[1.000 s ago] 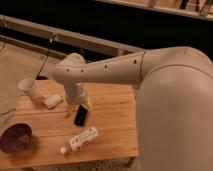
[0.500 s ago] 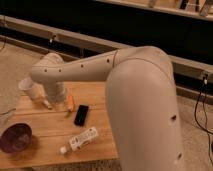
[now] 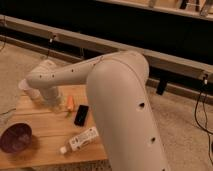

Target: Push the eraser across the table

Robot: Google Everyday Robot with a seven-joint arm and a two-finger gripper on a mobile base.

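The tool point(image 3: 54, 100), fingers nearly closed and apparently holding something thin, sits low over the counter point(image 3: 47, 131) at ten o'clock of the eraser point(image 3: 81, 115).
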